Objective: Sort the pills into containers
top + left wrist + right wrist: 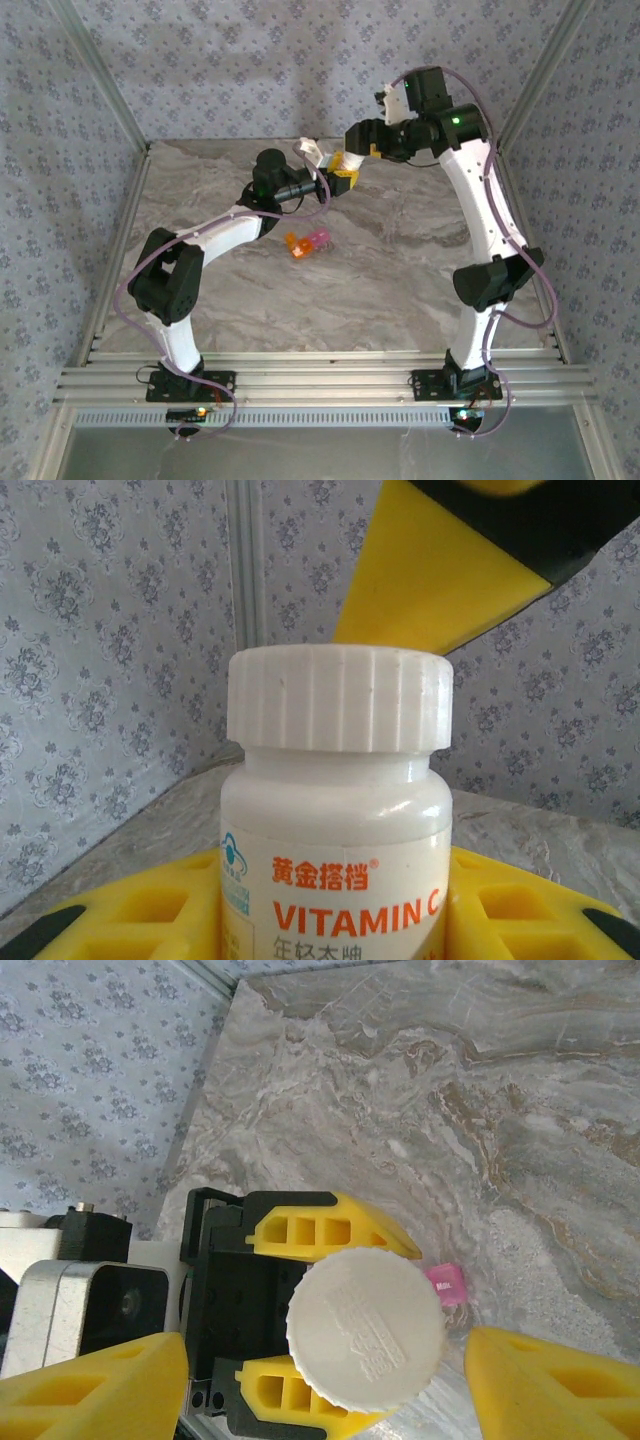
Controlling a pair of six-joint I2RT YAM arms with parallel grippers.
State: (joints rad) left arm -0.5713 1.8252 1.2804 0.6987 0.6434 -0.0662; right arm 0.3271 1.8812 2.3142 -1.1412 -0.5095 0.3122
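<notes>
My left gripper (335, 920) is shut on a white vitamin C bottle (335, 810) and holds it upright above the table, its ribbed white cap (366, 1334) screwed on. Directly above the cap hangs my right gripper (328, 1345), open, with one yellow finger (100, 1390) on each side and a gap to the cap on both. One of those fingers (440, 570) shows behind the cap in the left wrist view. The containers (307, 243), a small orange and pink strip, lie on the table in front of the bottle; a pink compartment (445, 1285) peeks out beside the cap. The pills are out of view.
The marble tabletop (400, 270) is ringed by patterned walls and metal corner posts (110, 110). Aluminium rails (320, 380) run along the near edge, where both arm bases stand.
</notes>
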